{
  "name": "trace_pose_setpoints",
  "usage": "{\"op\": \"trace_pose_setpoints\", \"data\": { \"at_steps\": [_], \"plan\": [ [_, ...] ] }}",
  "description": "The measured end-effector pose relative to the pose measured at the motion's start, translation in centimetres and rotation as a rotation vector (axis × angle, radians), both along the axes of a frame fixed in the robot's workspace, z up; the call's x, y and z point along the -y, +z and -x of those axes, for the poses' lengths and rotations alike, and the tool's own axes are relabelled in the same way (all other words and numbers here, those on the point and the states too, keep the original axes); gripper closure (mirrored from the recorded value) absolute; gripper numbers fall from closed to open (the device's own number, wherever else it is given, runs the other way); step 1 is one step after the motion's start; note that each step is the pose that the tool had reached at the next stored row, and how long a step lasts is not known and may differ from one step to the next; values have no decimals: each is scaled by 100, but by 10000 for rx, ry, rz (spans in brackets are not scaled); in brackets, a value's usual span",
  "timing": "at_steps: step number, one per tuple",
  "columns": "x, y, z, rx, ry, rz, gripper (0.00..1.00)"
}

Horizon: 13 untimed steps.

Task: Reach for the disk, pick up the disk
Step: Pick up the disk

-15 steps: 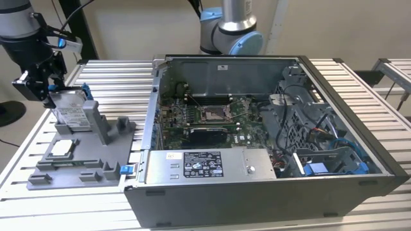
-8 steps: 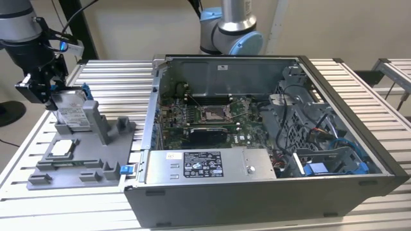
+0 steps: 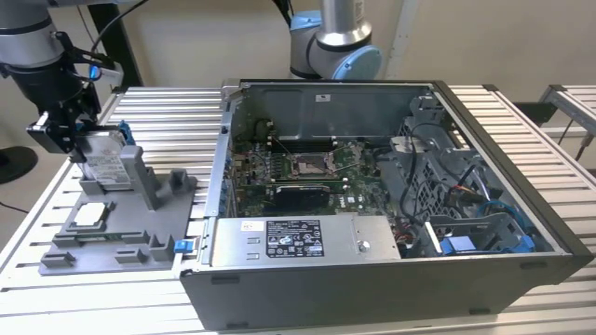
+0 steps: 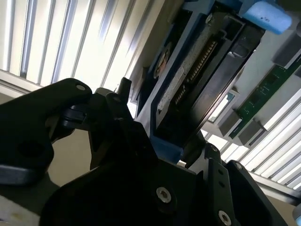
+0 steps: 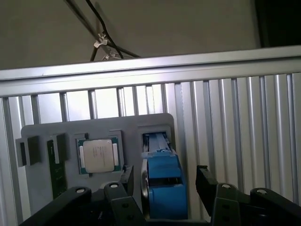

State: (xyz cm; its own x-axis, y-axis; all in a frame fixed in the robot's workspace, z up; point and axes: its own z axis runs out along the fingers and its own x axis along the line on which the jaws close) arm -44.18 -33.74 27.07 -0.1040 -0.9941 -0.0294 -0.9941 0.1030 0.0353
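The disk [image 3: 105,165], silver-grey with a white label and a blue bracket, stands on edge in a slot of the grey fixture [image 3: 121,241] at the exterior view's left. My gripper [image 3: 69,135] hangs just over its upper end. In the first wrist view the blue-edged disk [image 5: 162,188] sits between the two black fingers [image 5: 205,178], with a narrow gap on each side; the gripper [image 5: 164,178] is open and straddles it. The second wrist view shows the disk [image 4: 197,80] running up from between the fingers of the gripper [image 4: 165,126].
A small white-silver chip [image 3: 91,213] [image 5: 99,156] lies in the fixture beside the disk's slot, with a green memory stick [image 5: 56,173] further along. The open computer case [image 3: 373,195] stands close on the exterior view's right. A slatted metal table [image 3: 38,209] carries everything.
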Motion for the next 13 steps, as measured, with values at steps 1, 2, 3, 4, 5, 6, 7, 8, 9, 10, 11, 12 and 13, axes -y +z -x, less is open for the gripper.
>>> {"op": "trace_pose_setpoints", "data": {
  "at_steps": [1, 2, 3, 4, 5, 6, 7, 8, 9, 10, 11, 12, 13],
  "plan": [
    [0, -6, 0, 0, 0, 0, 0],
    [0, -9, 0, -1, 1, 1, 0],
    [0, -9, 0, -3, 1, 1, 0],
    [0, -10, 0, -3, 2, 1, 0],
    [0, -10, -1, -3, 2, 1, 0],
    [1, -12, -1, 0, 2, 0, 0],
    [1, -12, -1, 0, 1, 0, 0],
    [1, -12, -1, 0, 1, 0, 0],
    [1, -12, -1, 0, 1, -1, 0],
    [1, -12, -1, 0, 1, -1, 0],
    [2, -12, -1, 0, 1, -1, 0],
    [2, -12, -1, 0, 2, 0, 0],
    [2, -12, -1, 0, 2, -1, 100]
  ]
}}
